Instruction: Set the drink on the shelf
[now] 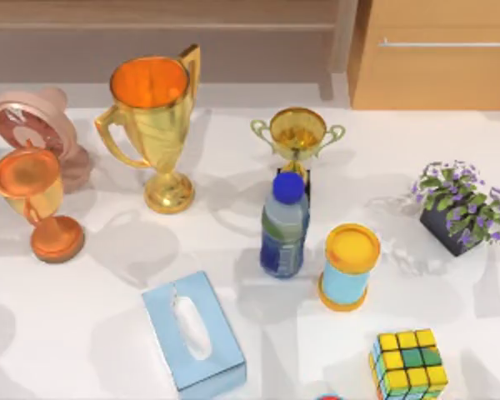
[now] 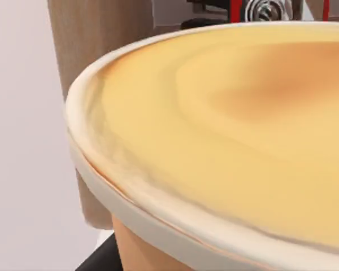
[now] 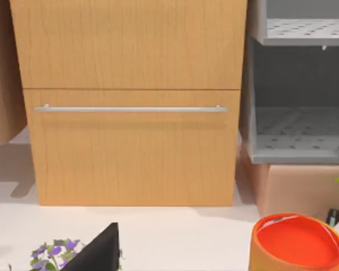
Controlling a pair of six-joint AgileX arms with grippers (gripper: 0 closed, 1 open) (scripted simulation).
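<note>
The drink is a clear bottle (image 1: 283,225) with a blue cap and blue label, standing upright near the middle of the table. The shelf (image 1: 167,37) of grey-brown boards runs along the far edge, with its pale upright post (image 1: 343,42) at its right end. The bottle stands well in front of the shelf. A dark edge of my right gripper (image 3: 101,251) pokes into the right wrist view, facing the light-wood cabinet (image 3: 130,113). A dark sliver of my left gripper (image 2: 99,261) shows in the left wrist view, beneath a very close yellow-orange round rim (image 2: 214,141).
A small gold trophy (image 1: 297,133) stands just behind the bottle, and a blue can with a yellow lid (image 1: 348,267) is to its right. A tall gold trophy (image 1: 154,125), orange goblet (image 1: 33,200), tissue box (image 1: 192,329), colour cube (image 1: 408,362) and potted plant (image 1: 462,204) surround it.
</note>
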